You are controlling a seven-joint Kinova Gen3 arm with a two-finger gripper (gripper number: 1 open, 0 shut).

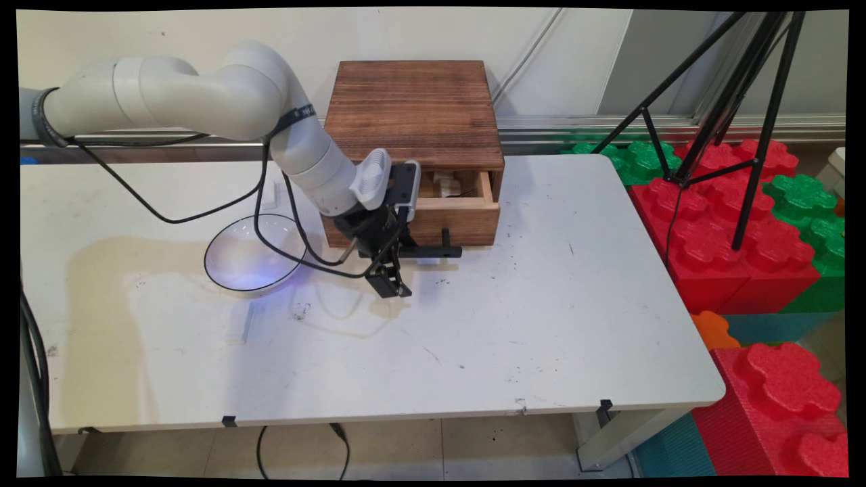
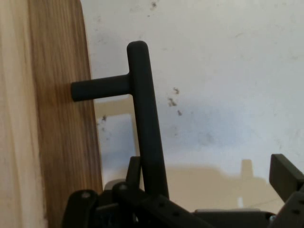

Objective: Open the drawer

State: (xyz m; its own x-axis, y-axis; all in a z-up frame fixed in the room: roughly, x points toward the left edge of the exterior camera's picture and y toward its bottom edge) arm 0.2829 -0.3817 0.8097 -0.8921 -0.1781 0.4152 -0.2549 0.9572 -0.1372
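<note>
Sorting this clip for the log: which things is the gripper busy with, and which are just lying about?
In hand: gripper, open, beside the black handle of the part-open drawer in the wooden box.
Lying about: white bowl on the table; tripod and foam blocks beyond it.

overhead table view; close handle (image 2: 142,123) view

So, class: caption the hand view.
Gripper open beside the black handle of a wooden drawer.
</note>
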